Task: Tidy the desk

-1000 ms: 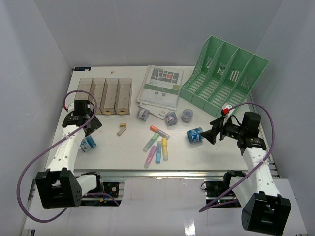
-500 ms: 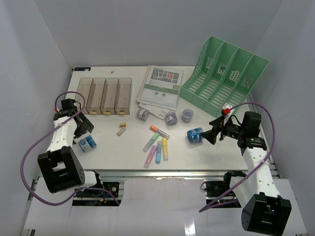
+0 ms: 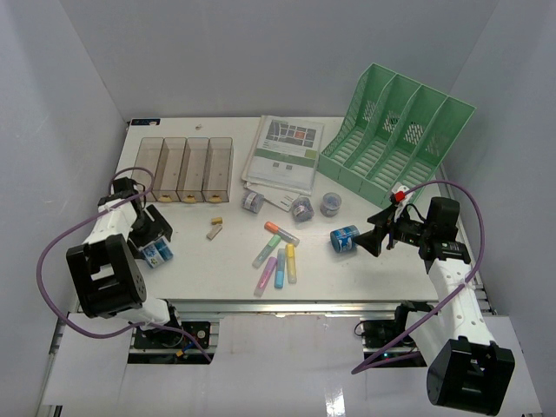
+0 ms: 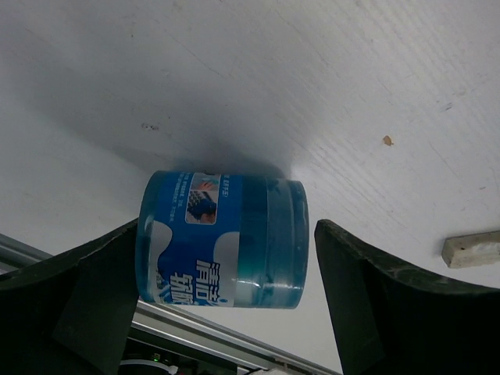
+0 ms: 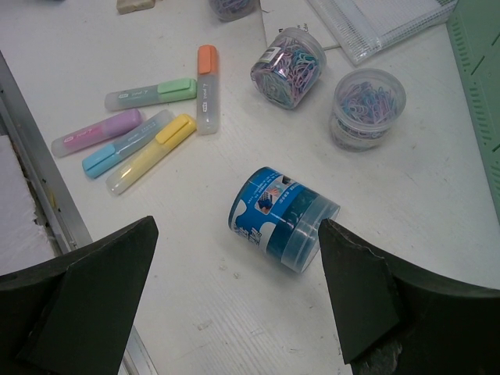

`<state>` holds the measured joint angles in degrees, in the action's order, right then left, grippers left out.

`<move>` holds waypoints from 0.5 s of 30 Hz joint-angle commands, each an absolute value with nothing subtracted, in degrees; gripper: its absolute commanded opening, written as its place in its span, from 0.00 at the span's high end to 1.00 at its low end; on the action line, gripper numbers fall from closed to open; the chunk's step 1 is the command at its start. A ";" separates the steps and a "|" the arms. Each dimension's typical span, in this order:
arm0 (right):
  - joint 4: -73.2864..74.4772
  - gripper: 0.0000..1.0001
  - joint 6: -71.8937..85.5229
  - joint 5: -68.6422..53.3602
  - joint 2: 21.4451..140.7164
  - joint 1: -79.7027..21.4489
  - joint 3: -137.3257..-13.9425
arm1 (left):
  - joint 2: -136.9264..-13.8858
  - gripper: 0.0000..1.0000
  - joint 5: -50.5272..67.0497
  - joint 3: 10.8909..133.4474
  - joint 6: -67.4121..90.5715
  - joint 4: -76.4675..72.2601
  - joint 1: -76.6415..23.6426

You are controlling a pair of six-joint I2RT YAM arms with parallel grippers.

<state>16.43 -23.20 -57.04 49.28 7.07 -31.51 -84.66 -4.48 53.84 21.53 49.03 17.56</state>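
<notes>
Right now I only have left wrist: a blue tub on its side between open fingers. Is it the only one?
Observer: No. A second blue tub lies on its side in front of the right gripper, which is open.
Operator: Anything between the two?
Observer: Five highlighters, loose on the desk.
Operator: Any tray?
Observer: Yes, a four-slot tray at the far left, farther back than your tub.
</notes>
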 commanded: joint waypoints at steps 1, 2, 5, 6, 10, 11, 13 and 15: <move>16.17 0.10 -24.15 -58.22 49.54 7.05 -33.85 | -85.57 0.09 -1.81 55.00 22.38 49.31 18.09; 16.17 0.10 -24.20 -58.16 49.57 7.06 -33.84 | -85.47 0.11 -1.70 54.99 22.41 49.31 18.10; 16.17 0.10 -24.26 -58.01 49.59 7.12 -33.84 | -84.86 0.17 -1.36 54.89 22.41 49.28 18.11; 16.17 0.10 -24.26 -58.01 49.65 7.12 -33.84 | -84.52 0.20 -1.02 55.00 22.41 49.23 18.11; 16.09 0.10 -24.35 -57.75 49.83 7.12 -33.84 | -83.17 0.37 1.79 55.42 22.41 49.12 18.11; 16.14 0.10 -24.35 -57.74 49.83 7.12 -33.79 | -82.94 0.42 2.73 55.66 22.46 49.08 18.11; 16.17 0.10 -24.35 -57.60 49.76 7.12 -33.75 | -82.58 0.51 4.43 56.30 22.57 49.04 18.11; 16.08 0.10 -24.40 -57.48 49.78 7.12 -33.75 | -82.30 0.63 6.24 57.00 23.20 48.90 18.11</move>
